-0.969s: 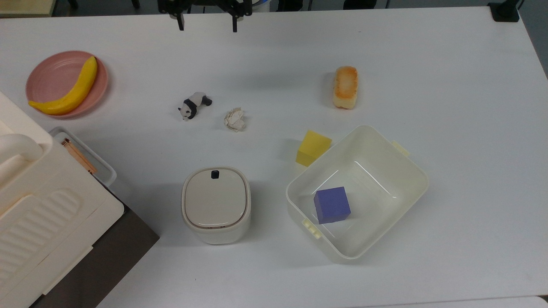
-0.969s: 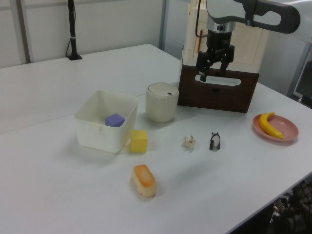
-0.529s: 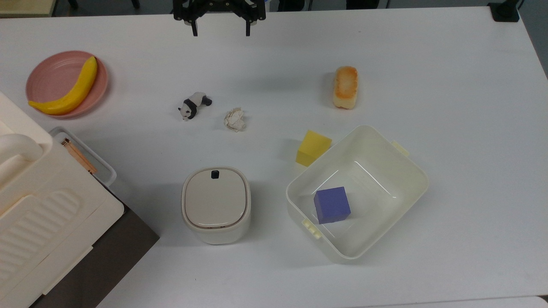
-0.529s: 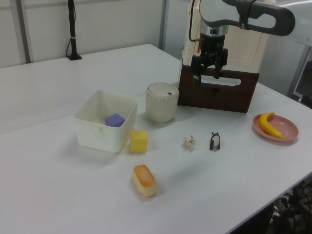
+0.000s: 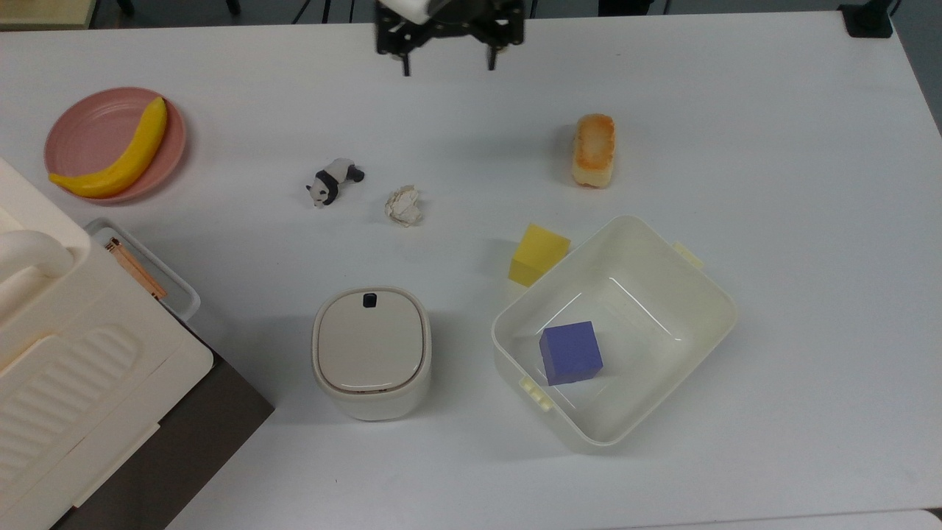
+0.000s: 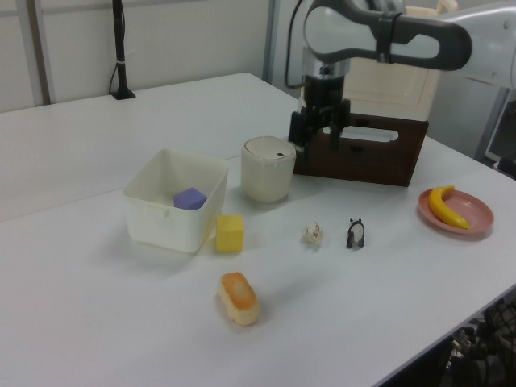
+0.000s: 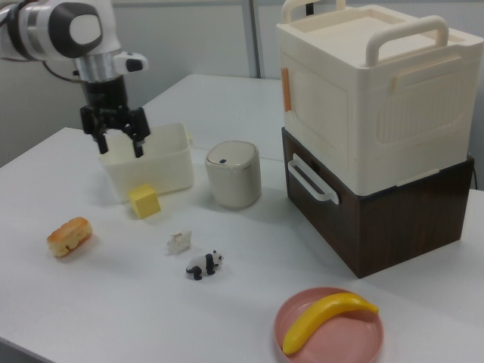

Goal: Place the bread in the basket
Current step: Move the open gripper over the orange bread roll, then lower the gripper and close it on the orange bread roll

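The bread (image 5: 593,150), a small loaf with an orange-brown top, lies flat on the white table; it also shows as bread (image 6: 239,297) and bread (image 7: 69,235). The basket (image 5: 673,383), a cream tub, stands below it in the top view with a blue cube (image 5: 570,352) inside; it appears too as basket (image 6: 165,222) and basket (image 7: 162,170). My gripper (image 5: 447,68) hangs open and empty above the table near the top view's upper edge, to the left of the bread. It also shows as gripper (image 6: 314,143) and gripper (image 7: 121,147).
A yellow cube (image 5: 539,255) touches the basket's outer wall. A paper ball (image 5: 404,205), a toy panda (image 5: 333,181) and a lidded container (image 5: 372,350) sit mid-table. A banana (image 5: 118,158) lies on a pink plate (image 5: 88,132). A tall stacked box (image 5: 66,368) stands at the top view's lower left.
The gripper has travelled toward the top view's right, nearer the bread's side, staying open. In the left view it has shifted left and lower. No object has moved.
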Robot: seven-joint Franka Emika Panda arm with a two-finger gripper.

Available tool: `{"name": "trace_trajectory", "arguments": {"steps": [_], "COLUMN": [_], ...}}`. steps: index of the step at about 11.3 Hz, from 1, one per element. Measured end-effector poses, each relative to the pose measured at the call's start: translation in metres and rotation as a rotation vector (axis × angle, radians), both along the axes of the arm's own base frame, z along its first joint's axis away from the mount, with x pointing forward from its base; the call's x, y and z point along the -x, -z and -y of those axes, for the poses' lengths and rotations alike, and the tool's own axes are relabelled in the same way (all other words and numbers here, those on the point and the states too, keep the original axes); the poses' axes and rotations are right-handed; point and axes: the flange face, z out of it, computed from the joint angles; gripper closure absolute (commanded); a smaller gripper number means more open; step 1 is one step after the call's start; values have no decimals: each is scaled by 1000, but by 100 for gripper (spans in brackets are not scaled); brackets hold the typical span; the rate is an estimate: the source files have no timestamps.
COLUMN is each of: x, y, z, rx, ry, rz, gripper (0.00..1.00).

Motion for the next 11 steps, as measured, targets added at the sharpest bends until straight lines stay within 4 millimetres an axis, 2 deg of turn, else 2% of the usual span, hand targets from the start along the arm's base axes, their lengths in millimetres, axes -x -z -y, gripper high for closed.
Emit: {"name": "trace_trajectory", "arguments": {"steps": [3, 5, 6, 8, 11], "x": [12, 26, 32, 42, 43], "y": [38, 82, 101, 152, 225], "z": [-71, -118, -130, -157, -193], "rx": [18, 6, 9, 32, 55], "ry": [-10, 23, 34, 47, 72], "rz": [-24, -28, -40, -72, -83], "gripper": [0, 0, 0, 0, 0]}}
